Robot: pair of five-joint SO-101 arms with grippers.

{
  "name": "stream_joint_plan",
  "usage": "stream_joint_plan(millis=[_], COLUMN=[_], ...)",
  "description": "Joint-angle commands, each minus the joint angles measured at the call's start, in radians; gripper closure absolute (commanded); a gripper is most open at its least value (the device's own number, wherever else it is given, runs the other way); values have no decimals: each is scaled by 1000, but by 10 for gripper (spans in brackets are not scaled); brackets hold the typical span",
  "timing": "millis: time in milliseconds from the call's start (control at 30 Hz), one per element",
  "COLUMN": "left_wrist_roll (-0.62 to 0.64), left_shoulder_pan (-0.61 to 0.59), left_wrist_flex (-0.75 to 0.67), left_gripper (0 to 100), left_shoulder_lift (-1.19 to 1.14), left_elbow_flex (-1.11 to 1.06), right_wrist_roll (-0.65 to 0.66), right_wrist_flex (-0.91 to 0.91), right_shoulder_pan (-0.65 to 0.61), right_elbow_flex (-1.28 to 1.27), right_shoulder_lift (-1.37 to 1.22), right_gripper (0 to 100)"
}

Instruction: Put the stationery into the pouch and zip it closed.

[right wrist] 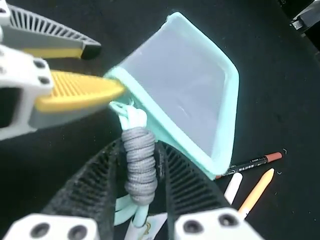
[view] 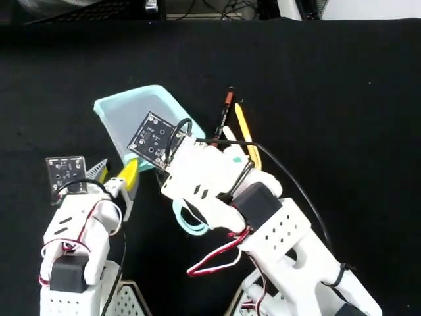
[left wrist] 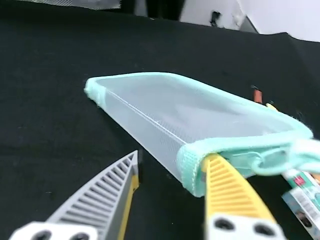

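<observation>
One translucent mint-green pouch [view: 135, 115] lies upper left of centre in the high view, its near end held up above the black cloth table [view: 342, 92]. The left gripper [view: 117, 168] gapes wide and grips nothing, its yellow finger [left wrist: 225, 185] touching the pouch's near corner. The right gripper [right wrist: 140, 150] is clamped on one grey braided cord [right wrist: 140, 172] at that same end. Three pens lie just right of the pouch: one dark pencil [view: 222, 118], one yellow pen [view: 247, 135] and one white pen [right wrist: 232, 186].

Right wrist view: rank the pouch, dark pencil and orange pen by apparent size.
1. pouch, largest by far.
2. dark pencil and orange pen: their visible parts look alike, too close to rank.
</observation>
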State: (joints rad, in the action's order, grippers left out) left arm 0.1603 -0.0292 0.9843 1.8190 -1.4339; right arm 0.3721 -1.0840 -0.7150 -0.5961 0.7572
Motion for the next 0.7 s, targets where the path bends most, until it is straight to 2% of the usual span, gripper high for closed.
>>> stream_joint_plan(millis=[0, 33, 267, 400, 533, 667], left_wrist_roll=[-17, -37, -5, -5, -12, -48], left_shoulder_pan=[-27, -27, -39, -117, -157, -156], left_wrist_flex=[-25, -38, -49, -46, 69, 192], left_gripper=[951, 980, 971, 971, 971, 971], left_shoulder_lift=[2, 2, 2, 0, -2, -37], left_elbow_flex=[7, 8, 22, 93, 232, 390], right_wrist_roll=[8, 8, 8, 9, 81, 89], right_wrist_flex=[-3, -3, -72, -126, -152, -209], right_shoulder_pan=[-11, -9, 2, 97, 207, 272], right_elbow_flex=[21, 21, 41, 61, 67, 87], right_shoulder_lift=[24, 24, 33, 134, 254, 300], right_gripper=[986, 986, 986, 986, 986, 986])
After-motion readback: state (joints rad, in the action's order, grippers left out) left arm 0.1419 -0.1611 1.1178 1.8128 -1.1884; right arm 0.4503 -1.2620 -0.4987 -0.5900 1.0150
